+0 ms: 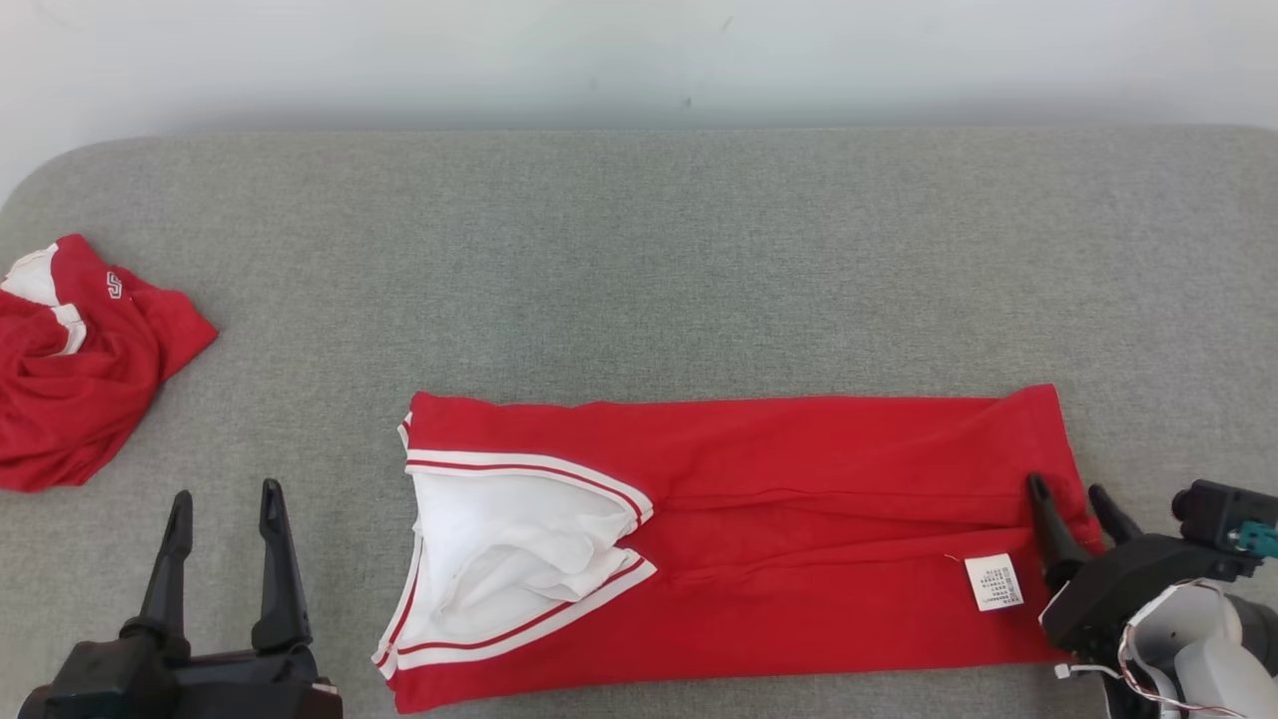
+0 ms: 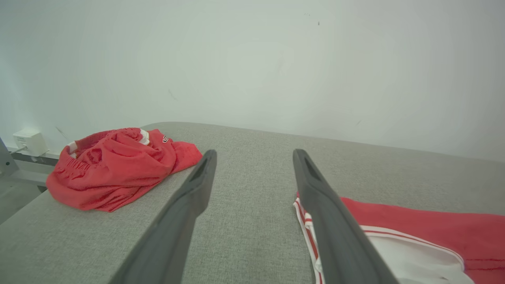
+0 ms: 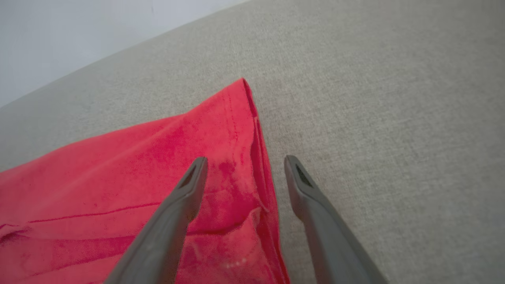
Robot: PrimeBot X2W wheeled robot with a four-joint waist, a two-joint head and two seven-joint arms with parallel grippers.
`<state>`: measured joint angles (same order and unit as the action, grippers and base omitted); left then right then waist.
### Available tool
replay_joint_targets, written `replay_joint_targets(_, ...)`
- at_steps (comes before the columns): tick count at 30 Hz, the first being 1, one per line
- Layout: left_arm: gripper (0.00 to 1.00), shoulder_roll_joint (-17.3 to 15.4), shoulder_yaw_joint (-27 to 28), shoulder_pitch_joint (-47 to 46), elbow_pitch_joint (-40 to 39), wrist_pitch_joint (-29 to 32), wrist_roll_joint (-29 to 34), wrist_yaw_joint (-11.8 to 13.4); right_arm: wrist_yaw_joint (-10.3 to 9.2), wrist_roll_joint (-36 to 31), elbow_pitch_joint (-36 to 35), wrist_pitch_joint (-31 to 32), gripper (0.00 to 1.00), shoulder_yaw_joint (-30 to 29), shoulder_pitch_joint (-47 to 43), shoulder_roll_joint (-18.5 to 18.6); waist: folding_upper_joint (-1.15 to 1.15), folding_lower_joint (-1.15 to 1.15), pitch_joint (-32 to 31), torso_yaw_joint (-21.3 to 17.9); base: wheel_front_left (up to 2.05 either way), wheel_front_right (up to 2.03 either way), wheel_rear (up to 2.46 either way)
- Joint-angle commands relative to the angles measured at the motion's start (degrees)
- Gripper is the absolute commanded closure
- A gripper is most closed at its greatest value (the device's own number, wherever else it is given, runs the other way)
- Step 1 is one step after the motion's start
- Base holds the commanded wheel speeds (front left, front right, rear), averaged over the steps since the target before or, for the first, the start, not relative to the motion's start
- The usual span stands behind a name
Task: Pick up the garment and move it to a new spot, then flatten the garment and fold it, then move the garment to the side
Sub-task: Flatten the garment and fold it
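Head view, lower left: our left gripper (image 1: 226,491) stands with its two dark fingers spread wide and nothing between them, over bare grey table (image 1: 639,250). Just to its right, across a short strip of bare surface, lies the neckline end of the garment (image 1: 799,479), a red shirt with white, red-striped trim, folded into a long band running left to right across the near part of the table. At lower right our right gripper (image 1: 1066,486) is also spread wide and holds nothing. In the right wrist view one finger sits over red cloth and the other over grey table, with the garment's right hem edge running between them. Whether the fingertips touch the cloth we cannot tell. A white care label (image 1: 993,582) lies on the garment just left of that gripper. The garment's far edge is straight; beyond it a broad bare stretch of table runs to the far edge, where a pale wall (image 1: 639,50) rises. To the right of the hem the table is bare as well. At the table's far left edge, well apart, a second red garment (image 1: 80,389) lies crumpled.
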<state>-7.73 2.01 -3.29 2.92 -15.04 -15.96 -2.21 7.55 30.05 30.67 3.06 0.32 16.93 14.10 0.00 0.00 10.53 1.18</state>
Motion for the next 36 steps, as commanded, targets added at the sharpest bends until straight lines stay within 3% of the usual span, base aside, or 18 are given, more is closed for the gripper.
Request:
replay_joint_targets(1, 0.00, 0.85, 0.83, 0.84, 0.52, -0.19, 1.41, -0.79, -0.14, -0.81, 1.72, 0.23, 0.00, 0.21, 0.88, -0.19, 0.00, 0.00, 0.06, 0.29, 0.00, 0.00, 0.00)
replay_joint_targets(6, 0.00, 2.56, 2.54, 0.83, 1.68, -0.20, 3.44, -2.56, -0.14, -1.12, 6.96, 0.70, 0.00, 1.48, 1.85, -0.95, 0.00, 0.00, -0.07, 0.91, 0.00, 0.00, 0.00)
replay_joint_targets(8, 0.00, 2.94, 3.13, 0.94, 2.23, -0.19, 4.20, -3.06, -0.14, -0.72, 8.30, 0.42, 1.00, 1.92, 2.21, -1.19, 0.00, 0.00, -0.28, 0.96, 0.00, 0.00, 0.00)
replay_joint_targets(14, 0.00, 3.71, 4.65, 2.02, 3.40, -0.19, 5.89, -3.95, -0.14, 0.87, 10.31, -1.69, 1.00, 2.67, 3.51, 0.26, 0.00, 0.00, -2.26, 0.21, 0.00, 0.00, 0.00)
replay_joint_targets(24, 0.00, 4.36, 5.40, 3.85, 3.88, -0.19, 7.97, -4.81, -0.15, 0.87, 14.03, -4.70, 1.00, -3.40, 3.59, 10.97, 0.00, 0.00, -6.05, -0.67, 0.00, 0.00, 0.00)
replay_joint_targets(30, 0.00, 4.58, 6.36, 4.91, 3.60, -0.19, 8.12, -4.76, -0.14, 0.44, 11.44, -3.74, 1.00, -3.01, 4.05, 10.57, 0.00, 0.00, -6.84, -1.61, 0.00, 0.00, 0.00)
replay_joint_targets(36, 0.00, 4.75, 7.16, 5.63, 3.98, -0.19, 8.11, -4.80, -0.14, 1.71, 3.18, -2.65, 1.00, 2.33, 3.19, 4.67, 0.00, 0.00, -7.16, -2.62, 0.00, 0.00, 0.00)
